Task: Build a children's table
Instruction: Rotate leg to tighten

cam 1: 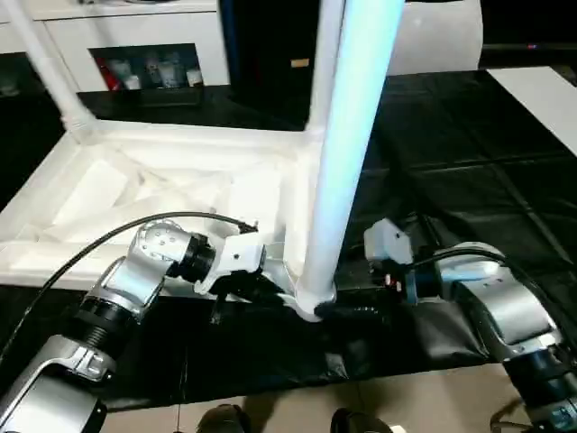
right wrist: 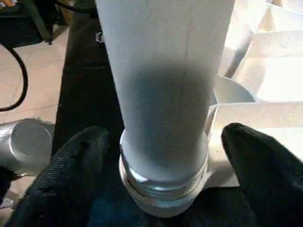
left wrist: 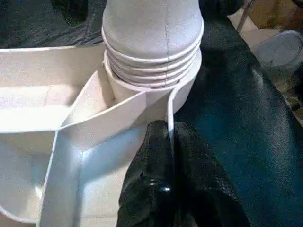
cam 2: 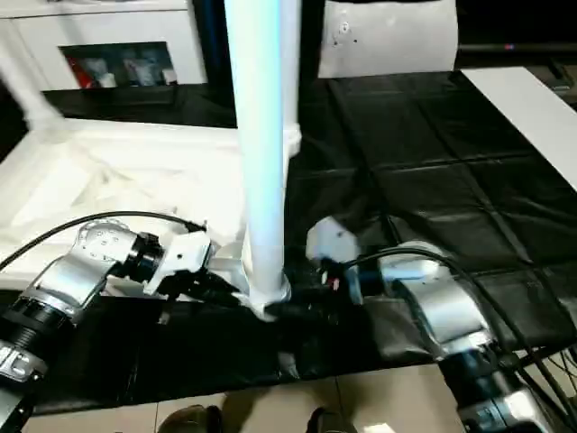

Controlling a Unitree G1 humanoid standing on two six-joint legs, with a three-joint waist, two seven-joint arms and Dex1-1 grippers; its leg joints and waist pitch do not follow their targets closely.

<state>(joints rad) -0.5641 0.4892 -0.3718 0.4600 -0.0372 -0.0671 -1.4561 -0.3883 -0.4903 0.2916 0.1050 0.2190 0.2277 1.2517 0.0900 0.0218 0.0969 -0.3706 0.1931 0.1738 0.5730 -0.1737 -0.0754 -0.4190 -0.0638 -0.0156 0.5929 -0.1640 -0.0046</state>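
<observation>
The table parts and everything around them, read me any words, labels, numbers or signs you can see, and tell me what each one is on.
No text can be read.
Tabletop and leg: plain white, no markings.
Items behind the cabinet's glass door: too blurred to read.
Small yellowish tag at the back: too small to read.

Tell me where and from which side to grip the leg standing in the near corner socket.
Grip the near leg low, just above its threaded base, where it is widest. Come from the robot's right, over the black mat; the tabletop walls block its left side.
</observation>
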